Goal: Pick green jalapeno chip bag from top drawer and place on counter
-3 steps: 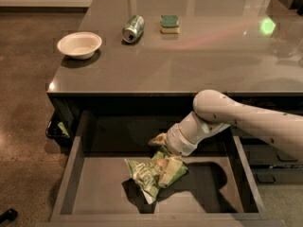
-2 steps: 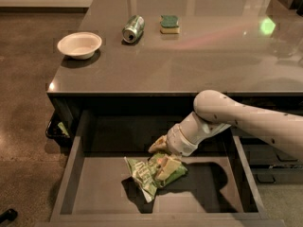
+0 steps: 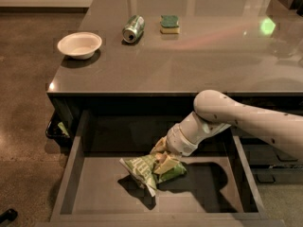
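The top drawer (image 3: 102,193) is standing open below the counter (image 3: 203,56), its floor lying bare to the left and front, with low side walls bounding it. The gripper (image 3: 163,157) is sitting low near the drawer's middle, clamping the green jalapeno chip bag (image 3: 142,167), and the arm (image 3: 246,119) is reaching in from the right, taking up that side. On the counter, a white bowl (image 3: 79,45), a can (image 3: 133,28) and a sponge (image 3: 169,24) are occupying the far left part; the near and right stretches are lying bare
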{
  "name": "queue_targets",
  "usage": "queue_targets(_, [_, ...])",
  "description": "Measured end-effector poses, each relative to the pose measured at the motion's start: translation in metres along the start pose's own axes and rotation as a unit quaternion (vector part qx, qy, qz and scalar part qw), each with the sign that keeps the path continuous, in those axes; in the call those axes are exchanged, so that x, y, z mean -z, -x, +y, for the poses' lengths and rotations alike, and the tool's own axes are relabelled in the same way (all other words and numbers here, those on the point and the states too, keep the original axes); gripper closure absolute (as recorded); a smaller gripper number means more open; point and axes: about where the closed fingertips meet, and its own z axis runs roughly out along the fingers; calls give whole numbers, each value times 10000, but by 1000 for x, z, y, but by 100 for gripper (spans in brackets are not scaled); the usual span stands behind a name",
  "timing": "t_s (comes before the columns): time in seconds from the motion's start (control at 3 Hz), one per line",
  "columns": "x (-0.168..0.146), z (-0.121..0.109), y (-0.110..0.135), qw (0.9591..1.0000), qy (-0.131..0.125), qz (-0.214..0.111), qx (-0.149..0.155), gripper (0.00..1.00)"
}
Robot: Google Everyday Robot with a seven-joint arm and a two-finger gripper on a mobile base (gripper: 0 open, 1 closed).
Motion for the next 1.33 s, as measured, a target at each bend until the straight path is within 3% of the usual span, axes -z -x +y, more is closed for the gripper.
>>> queue_targets(0.33, [25,-11,26,9998,-32,95,196,100])
queue_targets(0.67, [75,-30,84,9974,-196,303,627,100])
queue_targets(1.0, [122,-52,139,9906,-496,630,1111,100])
queue_targets(1.33, [168,-66,168,9814,-1063,812,1374,100])
